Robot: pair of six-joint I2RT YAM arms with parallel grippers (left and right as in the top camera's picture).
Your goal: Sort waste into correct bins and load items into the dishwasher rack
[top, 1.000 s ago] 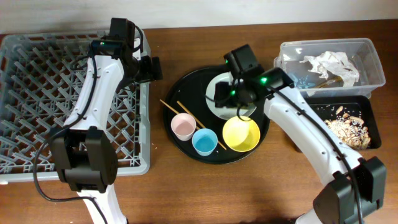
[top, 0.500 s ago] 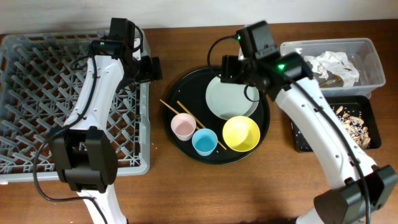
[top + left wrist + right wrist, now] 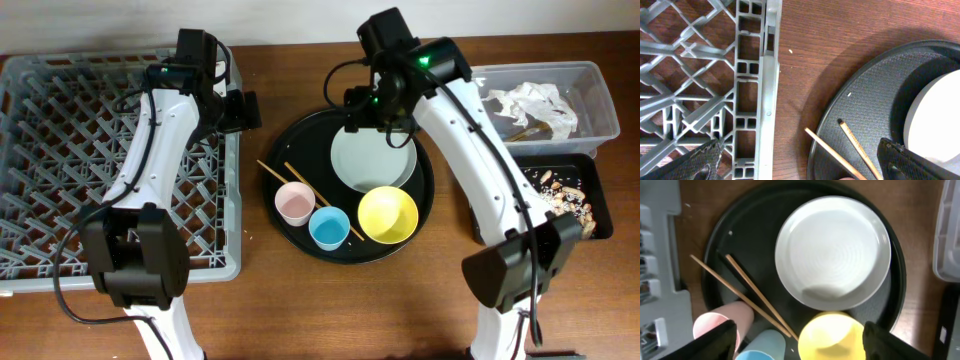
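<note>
The grey dishwasher rack (image 3: pixel 60 150) fills the left side, and its edge shows in the left wrist view (image 3: pixel 700 75). A pale plate (image 3: pixel 372 160) (image 3: pixel 832 252), yellow bowl (image 3: pixel 388 214) (image 3: pixel 832 335), pink cup (image 3: pixel 294 203) (image 3: pixel 715 322), blue cup (image 3: pixel 329 228) (image 3: pixel 762 345) and two chopsticks (image 3: pixel 285 175) (image 3: pixel 750 297) (image 3: pixel 850 140) lie on a round black tray. White napkins (image 3: pixel 530 105) lie in the clear box (image 3: pixel 595 95). Food scraps (image 3: pixel 570 200) lie in the shallow black tray (image 3: pixel 570 168). My left gripper (image 3: pixel 245 110) (image 3: pixel 800 165) is open and empty beside the rack's right edge. My right gripper (image 3: pixel 378 112) (image 3: pixel 800 340) is open and empty above the plate's far side.
The round black tray (image 3: pixel 300 150) (image 3: pixel 740 235) (image 3: pixel 875 95) sits mid-table between the rack and the bins. My right arm crosses over the left end of both bins. Bare wood lies along the table's front edge (image 3: pixel 400 310).
My right gripper has lifted off the plate and swung toward the back of the round tray, the arm rotating over the bins. The left arm has not moved.
</note>
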